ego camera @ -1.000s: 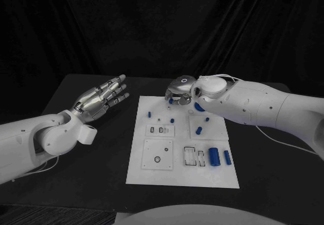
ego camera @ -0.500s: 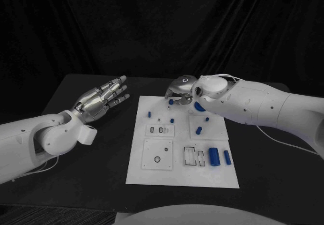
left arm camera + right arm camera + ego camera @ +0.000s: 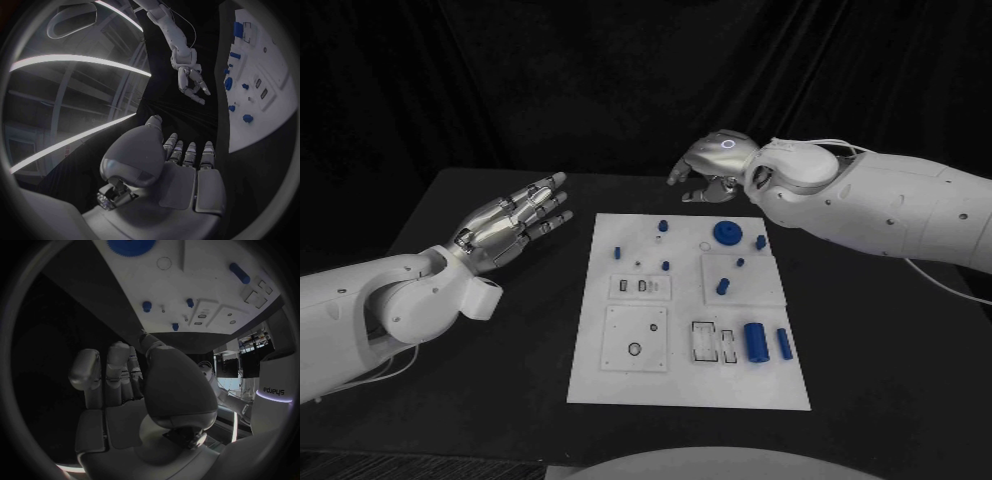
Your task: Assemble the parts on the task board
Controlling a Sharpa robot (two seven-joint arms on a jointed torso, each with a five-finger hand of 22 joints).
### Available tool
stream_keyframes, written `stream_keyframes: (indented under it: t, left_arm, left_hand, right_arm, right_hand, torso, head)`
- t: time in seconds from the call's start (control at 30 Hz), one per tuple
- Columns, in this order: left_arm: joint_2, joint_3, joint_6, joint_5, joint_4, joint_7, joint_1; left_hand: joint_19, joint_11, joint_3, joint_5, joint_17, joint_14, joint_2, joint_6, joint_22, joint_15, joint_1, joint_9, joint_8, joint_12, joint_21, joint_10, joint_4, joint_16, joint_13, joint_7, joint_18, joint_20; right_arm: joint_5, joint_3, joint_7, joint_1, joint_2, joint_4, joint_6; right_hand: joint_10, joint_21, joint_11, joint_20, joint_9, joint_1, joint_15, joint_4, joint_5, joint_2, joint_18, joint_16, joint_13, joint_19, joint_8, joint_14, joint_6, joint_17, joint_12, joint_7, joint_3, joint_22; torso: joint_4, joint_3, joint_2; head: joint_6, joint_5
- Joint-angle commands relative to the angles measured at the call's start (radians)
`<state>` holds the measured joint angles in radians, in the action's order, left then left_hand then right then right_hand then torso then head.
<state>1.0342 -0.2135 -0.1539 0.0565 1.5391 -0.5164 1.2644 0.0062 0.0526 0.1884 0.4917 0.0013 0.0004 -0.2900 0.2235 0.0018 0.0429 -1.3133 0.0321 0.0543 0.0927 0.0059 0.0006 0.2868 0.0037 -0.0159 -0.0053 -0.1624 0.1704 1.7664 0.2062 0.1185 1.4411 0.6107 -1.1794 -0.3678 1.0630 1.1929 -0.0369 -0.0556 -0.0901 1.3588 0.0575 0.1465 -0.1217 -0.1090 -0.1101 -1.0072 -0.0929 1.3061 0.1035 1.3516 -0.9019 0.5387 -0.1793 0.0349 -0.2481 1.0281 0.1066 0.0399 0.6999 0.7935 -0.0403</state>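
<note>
The task board [image 3: 689, 310] lies flat in the middle of the black table [image 3: 473, 330], with the blue parts spread over it: a gear-like disc [image 3: 728, 233] near the far edge, small pegs [image 3: 664, 226] to its left, and 2 cylinders lying on their sides near the right edge toward the robot. The right hand [image 3: 711, 170] hangs beyond the board's far edge, off the plate, fingers curled loosely downward; the right wrist view shows them fairly straight and close together with nothing visible in them, so I judge it empty — though the fingertips are too dark to be sure. The left hand [image 3: 514, 217] hovers left of the board, palm sideways, fingers spread and holding nothing. No part looks gripped, so a pick seems to come next. The risk lies there: the far pegs are small and stand close to the disc, so a descending hand could knock a neighbour over or nudge the board itself, which nothing visibly holds down.
</note>
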Motion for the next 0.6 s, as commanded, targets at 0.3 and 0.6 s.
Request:
stream_keyframes:
  t: [0.3, 0.6]
  left_arm:
    - [0.0, 0.001, -0.009, 0.001, 0.004, -0.011, 0.001]
    - [-0.001, 0.001, -0.012, 0.001, 0.001, -0.01, 0.0]
  left_hand:
    - [-0.002, -0.009, -0.011, 0.012, -0.001, 0.0, 0.001, 0.008, 0.001, 0.007, -0.017, 0.002, 0.004, 0.008, -0.002, 0.003, 0.0, -0.004, -0.002, 0.002, -0.017, 0.005]
    - [-0.002, -0.011, -0.013, 0.013, -0.001, 0.0, 0.001, 0.008, 0.001, 0.006, -0.019, 0.001, 0.004, 0.011, -0.002, 0.003, 0.0, -0.004, -0.002, 0.002, -0.017, 0.005]
  right_arm:
    - [-0.055, 0.001, -0.072, 0.001, 0.125, -0.072, 0.043]
    - [-0.099, 0.001, -0.116, -0.047, 0.157, -0.056, 0.145]
  right_hand:
    - [0.318, 0.062, 0.071, 0.04, -0.026, -0.046, 0.042, 0.046, 0.021, 0.01, 0.021, -0.269, -1.23, 0.08, -0.005, 0.102, -0.041, 0.505, -1.272, 0.005, 0.132, 0.146]
    - [0.508, 0.239, 0.092, 0.058, -0.044, -0.216, 0.058, 0.148, -0.119, -0.048, 0.062, -0.564, -1.478, 0.159, -0.018, 0.219, -0.022, 1.032, -1.392, -0.01, 0.128, 0.367]
  torso:
    - [-0.0019, 0.0016, -0.003]
    - [-0.0072, 0.0028, -0.019]
  head:
    - [-0.038, -0.003]
    - [-0.021, 0.005]
